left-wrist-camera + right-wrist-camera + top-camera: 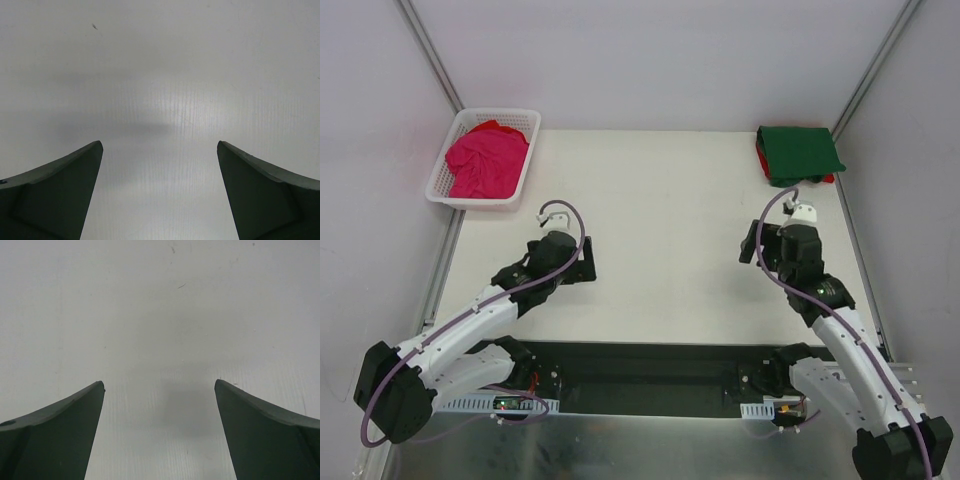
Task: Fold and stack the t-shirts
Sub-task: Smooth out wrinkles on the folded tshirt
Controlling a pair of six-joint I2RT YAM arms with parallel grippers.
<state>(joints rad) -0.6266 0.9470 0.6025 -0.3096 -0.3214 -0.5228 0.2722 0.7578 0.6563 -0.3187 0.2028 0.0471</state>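
A folded dark green t-shirt [798, 153] lies at the table's back right corner, on top of a bright red t-shirt [761, 151] of which only thin edges show. A crumpled magenta pink t-shirt [484, 162] fills the white lattice basket [443, 183] at the back left. My left gripper [586, 259] is open and empty over bare table left of centre; its wrist view [160, 145] shows only the white surface. My right gripper [749, 243] is open and empty over bare table, in front of the green shirt; its wrist view [160, 384] shows only the table too.
White walls with metal corner posts close in the table at the back and sides. A dark strip with the arm bases [650, 375] runs along the near edge. The basket sits at the table's back left edge.
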